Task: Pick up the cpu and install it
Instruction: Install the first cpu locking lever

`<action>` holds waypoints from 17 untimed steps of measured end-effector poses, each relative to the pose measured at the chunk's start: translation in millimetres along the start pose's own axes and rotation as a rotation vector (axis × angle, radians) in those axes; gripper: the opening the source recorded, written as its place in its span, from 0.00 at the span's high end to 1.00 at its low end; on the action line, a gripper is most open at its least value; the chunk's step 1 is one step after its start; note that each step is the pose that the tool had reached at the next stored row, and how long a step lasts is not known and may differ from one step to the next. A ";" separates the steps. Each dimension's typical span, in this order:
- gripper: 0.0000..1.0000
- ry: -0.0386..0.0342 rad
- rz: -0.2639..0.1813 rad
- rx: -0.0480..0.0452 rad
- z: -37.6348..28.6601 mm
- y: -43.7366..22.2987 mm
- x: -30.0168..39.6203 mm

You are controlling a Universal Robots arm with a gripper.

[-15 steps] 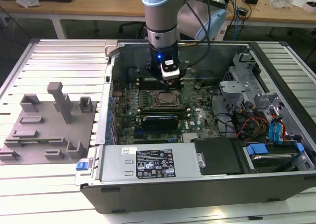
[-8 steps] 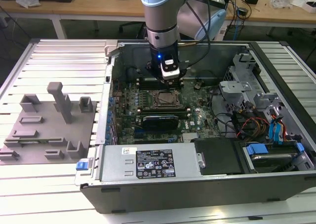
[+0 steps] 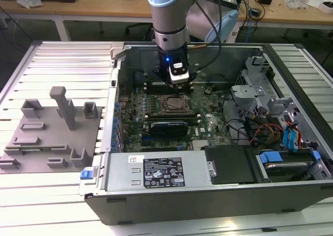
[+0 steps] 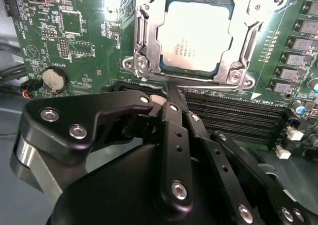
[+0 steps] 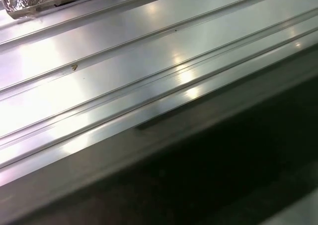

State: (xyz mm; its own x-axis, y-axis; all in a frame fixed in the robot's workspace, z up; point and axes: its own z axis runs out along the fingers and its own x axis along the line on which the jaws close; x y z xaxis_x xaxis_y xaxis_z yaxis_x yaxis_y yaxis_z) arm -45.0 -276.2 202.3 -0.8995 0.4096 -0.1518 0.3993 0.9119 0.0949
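Second wrist view, nearest: gripper (image 4: 171, 93) fingers pressed together, nothing between them, tips just short of the socket frame (image 4: 141, 41). Beyond the tips: cpu (image 4: 196, 34) lying flat inside the socket on the green motherboard (image 4: 84, 31). Exterior view: gripper (image 3: 178, 78) hangs over the open computer case (image 3: 218, 194), just behind the socket (image 3: 171, 104).

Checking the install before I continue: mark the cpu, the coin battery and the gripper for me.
cpu (image 4: 195, 37), second wrist view, centre of its metal top.
coin battery (image 4: 54, 79), second wrist view, its round face.
gripper (image 4: 171, 93), second wrist view, at its fingertips.
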 end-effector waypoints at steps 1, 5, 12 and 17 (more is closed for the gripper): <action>0.89 -0.0021 0.000 -0.0008 0.1 -0.2 0.7; 0.89 -0.0077 0.000 -0.0025 1.3 -0.5 2.7; 0.89 -0.0088 -0.001 -0.0011 2.0 -2.4 2.1; 0.89 -0.0097 -0.001 0.0007 2.3 -5.0 1.0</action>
State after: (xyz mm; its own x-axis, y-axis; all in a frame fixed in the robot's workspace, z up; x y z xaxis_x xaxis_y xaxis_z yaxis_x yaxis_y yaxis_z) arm -47.4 -280.2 199.5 -0.8982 0.4089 -0.1615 0.3985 0.9123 0.0941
